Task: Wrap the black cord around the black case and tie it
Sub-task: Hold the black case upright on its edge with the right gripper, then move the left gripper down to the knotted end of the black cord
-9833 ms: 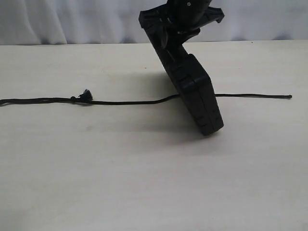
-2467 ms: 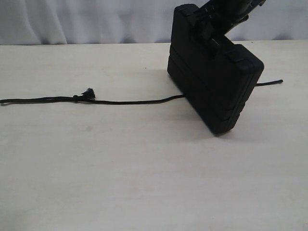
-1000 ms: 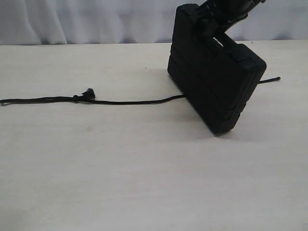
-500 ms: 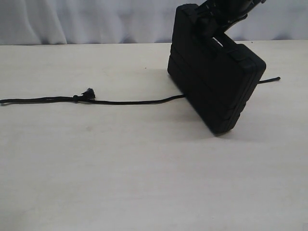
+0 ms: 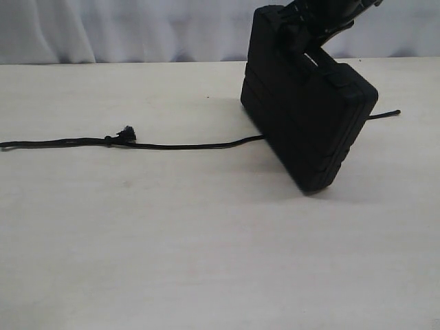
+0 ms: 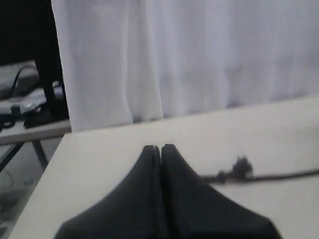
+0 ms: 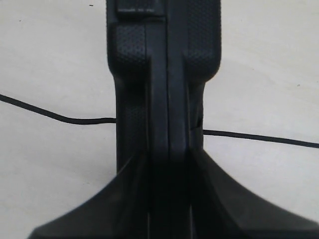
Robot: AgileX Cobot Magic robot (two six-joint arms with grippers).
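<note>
Exterior view: the right hand (image 5: 304, 41) enters from the frame's 1 o'clock edge, arm angled down toward 7 o'clock. It is clamped on the top edge of the black case (image 5: 306, 124). The right wrist view confirms this: the two fingers (image 7: 124, 194) sit nearly together at the middle of the case's (image 7: 167, 74) narrow ribbed edge, closed on its handle, so we note a firm grip on the case. The case sits at about 2 o'clock from the middle of the surface (image 5: 206, 240). It is tilted, broad face toward us, lowest corner pointing to 6 o'clock and down at the surface. Whether that corner bears weight we cannot tell. The black cord (image 5: 185, 146) lies flat, running from the 9 o'clock edge toward 3 o'clock and passing out of sight at the case's lower left side. Its free end reappears at the case's 3 o'clock side. A small frayed knot (image 5: 124, 135) sits on the cord at roughly 9 o'clock from centre. From the right wrist, the cord (image 7: 249, 136) shows on both sides of the case. The left hand (image 6: 160, 149) is out of the exterior view. Its own camera shows the fingertips pressed together with nothing between them, held above the surface. The knot (image 6: 241, 167) and cord (image 6: 279, 175) lie near the tips, apart from them. A white curtain (image 6: 199, 59) hangs behind.
</note>
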